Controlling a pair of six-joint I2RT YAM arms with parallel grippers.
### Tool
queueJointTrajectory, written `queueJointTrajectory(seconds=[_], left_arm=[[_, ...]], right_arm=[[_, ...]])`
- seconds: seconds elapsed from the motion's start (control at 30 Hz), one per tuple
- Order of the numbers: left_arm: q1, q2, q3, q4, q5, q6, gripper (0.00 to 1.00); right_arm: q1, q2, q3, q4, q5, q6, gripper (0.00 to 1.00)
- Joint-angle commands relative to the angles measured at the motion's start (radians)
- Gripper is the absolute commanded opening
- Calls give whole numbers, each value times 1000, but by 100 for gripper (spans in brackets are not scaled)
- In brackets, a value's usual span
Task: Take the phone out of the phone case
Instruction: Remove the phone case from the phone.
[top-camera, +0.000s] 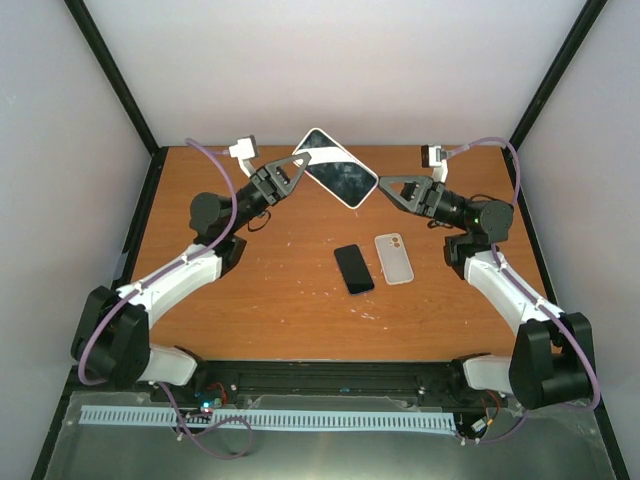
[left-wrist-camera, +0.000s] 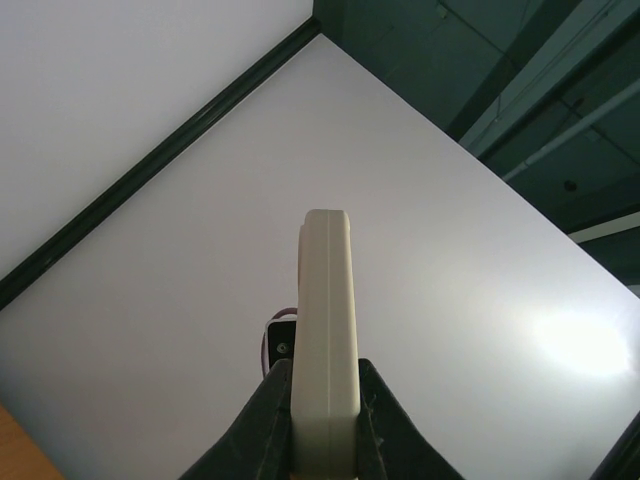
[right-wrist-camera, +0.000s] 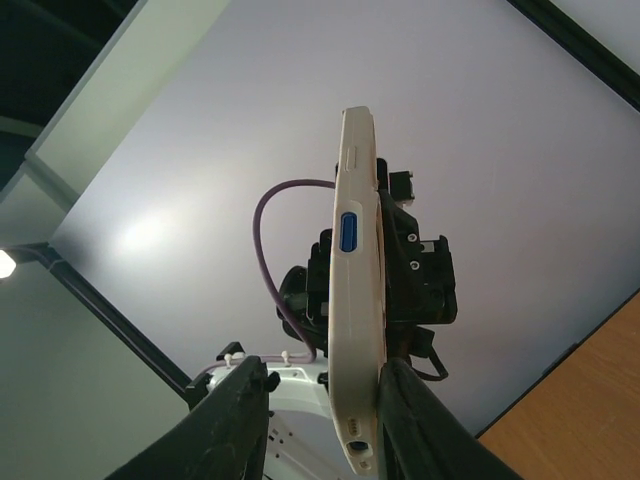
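A: How far along is it?

B: Early, by the look of it. The cased phone (top-camera: 338, 168) is hanging in the air over the middle of the table's far edge, screen up. Nothing is coming apart yet. In the wrist views the cream case (left-wrist-camera: 325, 300) is wrapping the whole edge.

A: Grippers?

B: The left gripper (top-camera: 300, 163) is clamping the cased phone at its left end, a finger pressing on each face. The right gripper (top-camera: 385, 185) is straddling the right end with its jaws apart. One of its fingers (right-wrist-camera: 235, 415) is showing a clear gap. The other is sitting close, contact not clear. So no second grip yet.

A: What's left?

B: Likely everything. The right side is needing a hold first, then the cream case is needing to be peeled or pushed off.

A: Room and surface?

B: White wall panels (top-camera: 340, 70) are closing in the back and both sides, with black posts (top-camera: 115, 75) running along the corners. The table (top-camera: 250, 300) is brown wood with pale scuffs. A bare black phone (top-camera: 353, 269) is lying near the table's centre. An empty pale case (top-camera: 393, 258) is lying just beside it on the right, camera cutout toward the far edge.
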Motion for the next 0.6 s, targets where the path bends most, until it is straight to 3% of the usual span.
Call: queueJointTrajectory(seconds=[0.0, 0.47, 0.57], left_arm=[[-7, 9, 19, 114, 14, -39, 0], [-7, 33, 11, 158, 35, -75, 0], [-7, 38, 2, 183, 21, -90, 0]], right_arm=[[7, 9, 34, 88, 20, 32, 30], [7, 33, 47, 72, 22, 29, 26], [7, 24, 27, 47, 23, 18, 33]])
